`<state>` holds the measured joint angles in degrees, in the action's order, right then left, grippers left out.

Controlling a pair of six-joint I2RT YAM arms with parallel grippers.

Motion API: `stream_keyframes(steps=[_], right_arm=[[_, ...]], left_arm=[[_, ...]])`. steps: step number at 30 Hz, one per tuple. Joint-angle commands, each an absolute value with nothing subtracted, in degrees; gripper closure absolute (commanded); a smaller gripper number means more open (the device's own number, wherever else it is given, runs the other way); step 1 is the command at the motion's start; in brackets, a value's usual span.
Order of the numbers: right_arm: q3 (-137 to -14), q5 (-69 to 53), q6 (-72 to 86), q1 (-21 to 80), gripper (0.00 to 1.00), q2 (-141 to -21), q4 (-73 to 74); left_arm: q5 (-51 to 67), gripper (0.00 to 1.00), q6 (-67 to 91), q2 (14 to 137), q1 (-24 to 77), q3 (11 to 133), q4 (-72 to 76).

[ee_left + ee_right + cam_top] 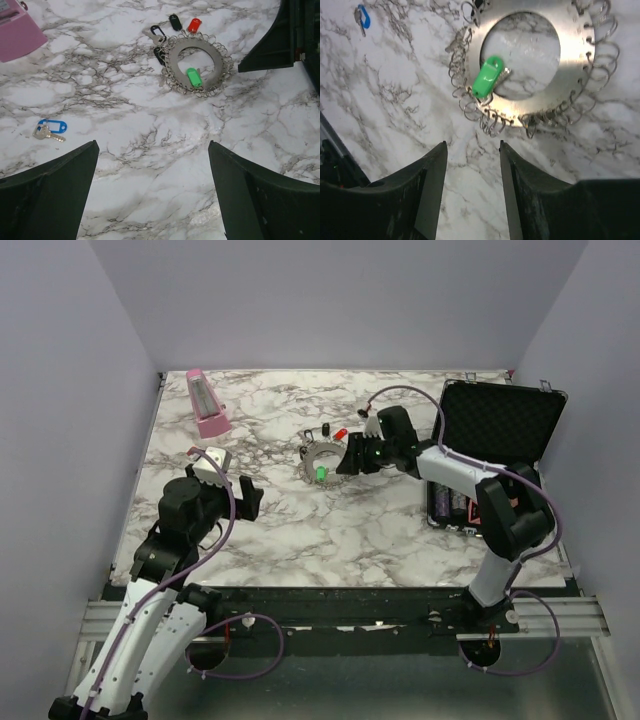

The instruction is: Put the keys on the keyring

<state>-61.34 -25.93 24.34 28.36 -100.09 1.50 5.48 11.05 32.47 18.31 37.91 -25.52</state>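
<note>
The keyring (pixel 220 64), a flat grey toothed ring hung with small wire loops, lies mid-table (pixel 318 453). A green key (pixel 486 80) lies across its inner edge. Just beyond the ring lie a red key (pixel 193 24) and a black key (pixel 175 21). A blue key (pixel 51 126) lies alone on the marble, well to the left. My right gripper (pixel 472 143) hovers at the ring's near rim, jaws partly apart with only marble between them (pixel 350 458). My left gripper (pixel 152 145) is wide open over bare marble, short of the ring (pixel 246 496).
A pink wedge-shaped object (pixel 207 403) stands at the back left. An open black case (pixel 495 425) sits at the right edge beside the right arm. Another black key tag (pixel 157 33) lies by the ring's far left side.
</note>
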Motion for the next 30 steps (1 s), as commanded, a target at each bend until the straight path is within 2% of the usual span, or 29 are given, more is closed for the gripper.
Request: stream_keyframes(steps=[1, 2, 5, 10, 16, 30], right_arm=[[-72.58, -25.73, 2.00, 29.18, 0.44, -103.00, 13.15], [-74.34, -27.40, -6.16, 29.18, 0.43, -103.18, 16.05], [-75.14, -27.60, -16.14, 29.35, 0.42, -103.97, 18.88], [-82.96, -26.37, -24.68, 29.44, 0.44, -111.43, 28.55], [-89.20, -24.09, -27.68, 30.58, 0.48, -116.36, 33.13], [-94.66, -20.39, -29.44, 33.13, 0.55, -122.25, 36.65]], left_arm=[[2.90, 0.01, 9.40, 31.20, 17.75, 38.49, -24.17], [3.34, 0.01, 9.40, 31.11, 17.58, 38.58, -24.17], [4.13, 0.01, 9.40, 31.38, 17.05, 38.76, -24.26], [4.31, 0.01, 9.49, 31.03, 16.87, 38.67, -24.17], [4.13, 0.01, 9.49, 30.85, 16.70, 38.67, -24.26], [4.48, 0.01, 9.40, 30.85, 16.44, 38.58, -24.17]])
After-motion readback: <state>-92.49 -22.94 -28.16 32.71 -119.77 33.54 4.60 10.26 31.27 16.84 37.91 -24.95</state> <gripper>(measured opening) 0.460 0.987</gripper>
